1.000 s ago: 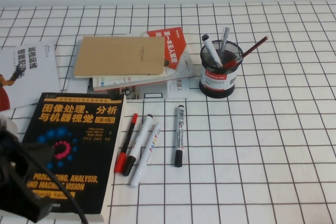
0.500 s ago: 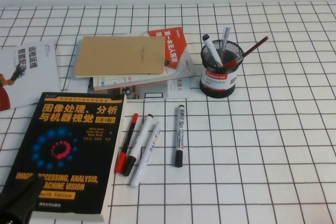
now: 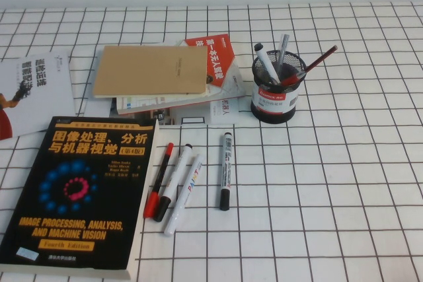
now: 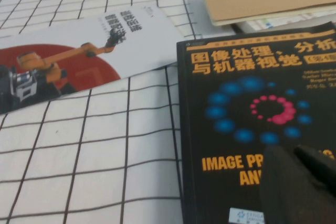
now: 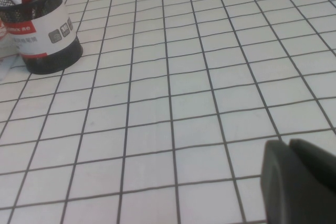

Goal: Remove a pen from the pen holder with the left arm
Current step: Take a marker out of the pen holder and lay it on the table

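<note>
Pens (image 3: 266,63) are seen standing in the mesh pen holder (image 3: 274,97) on the gridded table (image 3: 344,183). The left tool (image 4: 295,156), clenched on nothing, is drawn back short of a black book (image 4: 236,103), well apart from the pen holder. The right tool (image 5: 290,148), likewise clenched empty, is seen low over the table, also apart from it.
</note>
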Controlling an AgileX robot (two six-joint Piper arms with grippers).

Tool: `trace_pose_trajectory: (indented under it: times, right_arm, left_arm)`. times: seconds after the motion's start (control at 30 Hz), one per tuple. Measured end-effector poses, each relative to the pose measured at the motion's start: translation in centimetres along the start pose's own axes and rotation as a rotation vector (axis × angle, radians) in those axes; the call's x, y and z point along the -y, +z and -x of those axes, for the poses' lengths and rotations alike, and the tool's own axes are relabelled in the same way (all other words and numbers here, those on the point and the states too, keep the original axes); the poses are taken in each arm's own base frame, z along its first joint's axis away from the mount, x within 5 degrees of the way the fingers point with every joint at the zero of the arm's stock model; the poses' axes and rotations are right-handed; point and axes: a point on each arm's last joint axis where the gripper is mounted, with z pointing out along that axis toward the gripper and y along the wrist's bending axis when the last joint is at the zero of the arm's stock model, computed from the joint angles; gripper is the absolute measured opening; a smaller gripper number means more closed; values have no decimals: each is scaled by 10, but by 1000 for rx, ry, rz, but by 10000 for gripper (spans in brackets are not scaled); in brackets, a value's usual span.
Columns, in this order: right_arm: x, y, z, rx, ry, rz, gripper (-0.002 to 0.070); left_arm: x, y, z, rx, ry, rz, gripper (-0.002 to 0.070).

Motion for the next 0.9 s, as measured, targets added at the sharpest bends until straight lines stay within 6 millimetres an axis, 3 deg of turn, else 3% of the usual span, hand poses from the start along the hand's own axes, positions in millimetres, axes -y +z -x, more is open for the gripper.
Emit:
trace_pose_trajectory:
  times: [0.37, 0.9]
  right_arm:
    - [0, 0, 0, 0, 0, 0, -16]
    - [0, 0, 0, 0, 0, 0, -16]
  left_arm:
    - [-2, -7, -11, -64, 43, 33, 0]
    - [-2, -7, -10, -62, 74, 37, 0]
